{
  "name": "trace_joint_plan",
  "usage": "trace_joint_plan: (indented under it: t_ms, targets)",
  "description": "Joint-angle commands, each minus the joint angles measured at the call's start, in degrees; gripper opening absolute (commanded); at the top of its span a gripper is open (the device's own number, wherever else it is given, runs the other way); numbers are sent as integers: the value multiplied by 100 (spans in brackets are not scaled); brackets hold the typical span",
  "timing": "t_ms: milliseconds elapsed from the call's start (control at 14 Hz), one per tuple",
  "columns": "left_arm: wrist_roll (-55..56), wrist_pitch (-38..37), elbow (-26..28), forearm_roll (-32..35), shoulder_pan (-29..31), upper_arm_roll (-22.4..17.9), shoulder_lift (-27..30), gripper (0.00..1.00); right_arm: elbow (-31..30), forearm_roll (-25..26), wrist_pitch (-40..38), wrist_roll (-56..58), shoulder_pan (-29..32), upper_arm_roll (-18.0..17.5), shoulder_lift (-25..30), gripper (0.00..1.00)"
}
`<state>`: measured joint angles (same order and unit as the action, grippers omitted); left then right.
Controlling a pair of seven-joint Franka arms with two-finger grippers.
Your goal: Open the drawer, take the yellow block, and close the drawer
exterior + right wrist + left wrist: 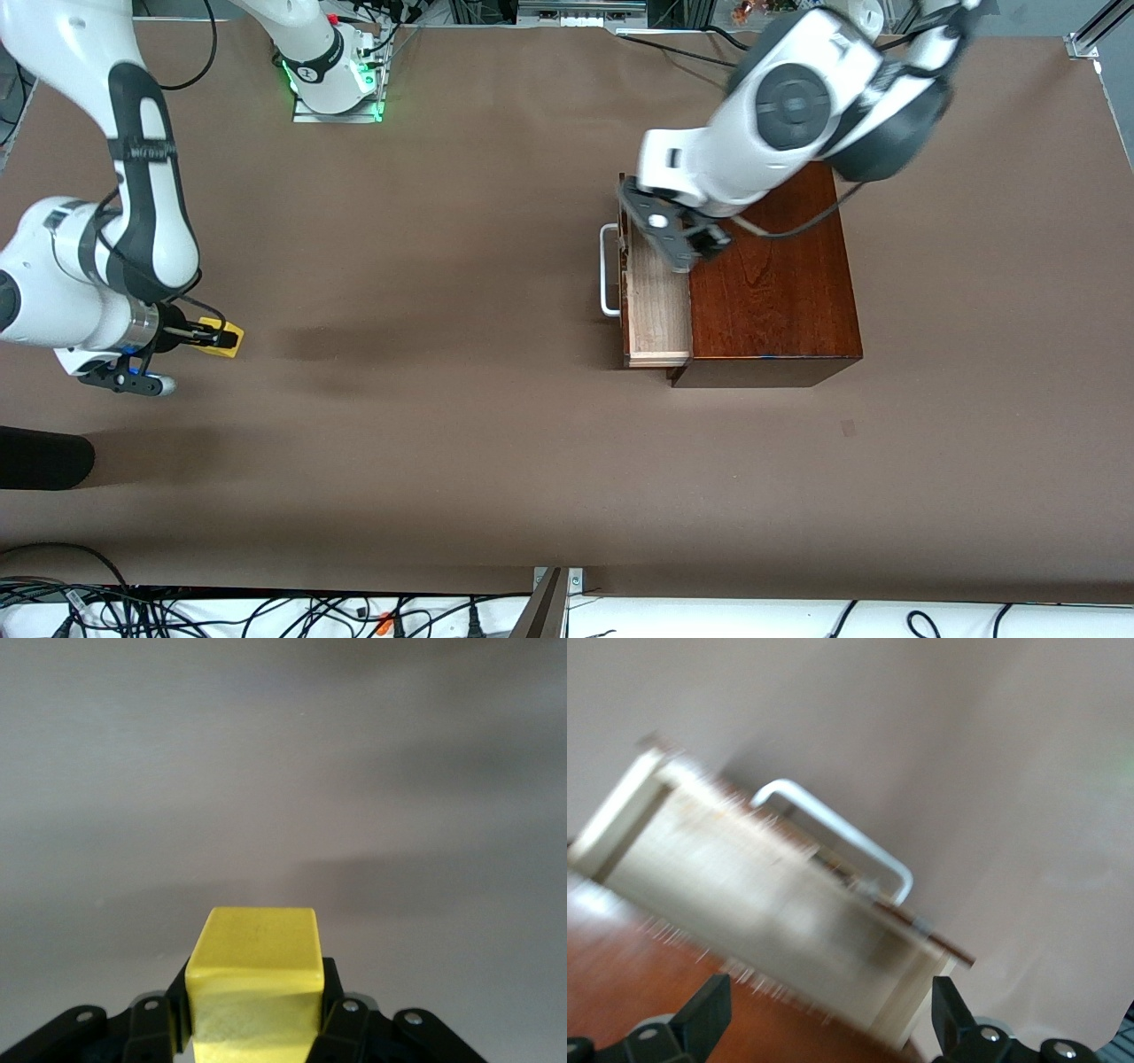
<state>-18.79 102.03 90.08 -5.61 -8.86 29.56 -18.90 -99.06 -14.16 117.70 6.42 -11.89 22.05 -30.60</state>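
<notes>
The right pincer (220,336) is closed on the yellow block (226,338), holding it by two facing sides, as the right wrist view shows with the block (257,979) wedged between its dark fingers (341,1014). It hangs over bare brown counter (461,425) near the edge at the right arm's end, well apart from the box.

The left pincer (678,239) is over the drawer (657,306), at the end of the tray toward the robots' bases. Its fingers (709,1014) stand apart with nothing between them, so it is open.

The drawer is pulled out of the dark mahogany box (771,275), and its pale wood tray is exposed. Its white bar handle (607,270) sits on the front, pointing toward the right arm's end of the counter. The left wrist view shows the tray (762,904) and the handle (842,837) below the pincer.

The box sits toward the left arm's end of the counter.
</notes>
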Motion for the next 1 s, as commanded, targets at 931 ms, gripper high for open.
trace_joint_plan:
  t_ms: [931]
  targets:
    - [-1751, 1803, -149, 2097, -1188, -20, -1898, 100, 80, -403, 1000, 1458, 389, -60, -807, 0]
